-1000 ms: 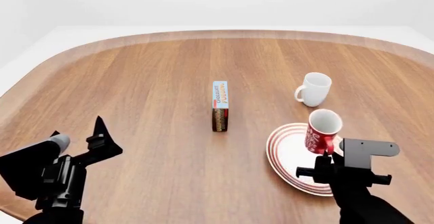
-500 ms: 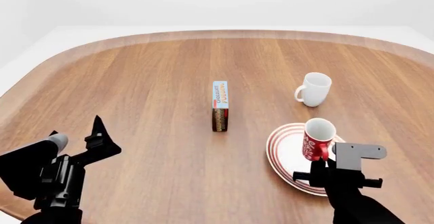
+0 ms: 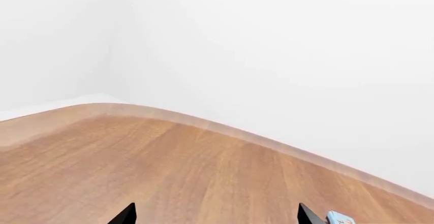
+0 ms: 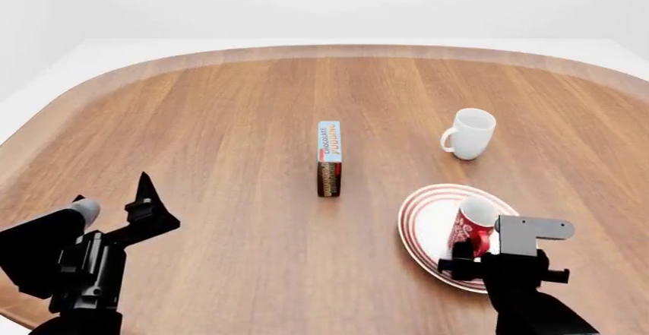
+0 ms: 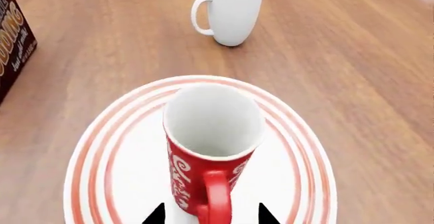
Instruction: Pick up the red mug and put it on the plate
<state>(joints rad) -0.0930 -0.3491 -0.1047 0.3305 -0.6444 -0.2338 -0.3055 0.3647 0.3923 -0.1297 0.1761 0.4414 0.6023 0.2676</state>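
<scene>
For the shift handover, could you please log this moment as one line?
stage: placing | red mug upright over plate | right claw astride mug handle | left claw open, idle

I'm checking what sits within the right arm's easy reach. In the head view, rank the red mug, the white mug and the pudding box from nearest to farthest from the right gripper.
1. The red mug, on the plate, right at the right gripper.
2. The white mug, farther back on the table, beyond the plate.
3. The pudding box, mid-table, off toward the robot's left.
</scene>
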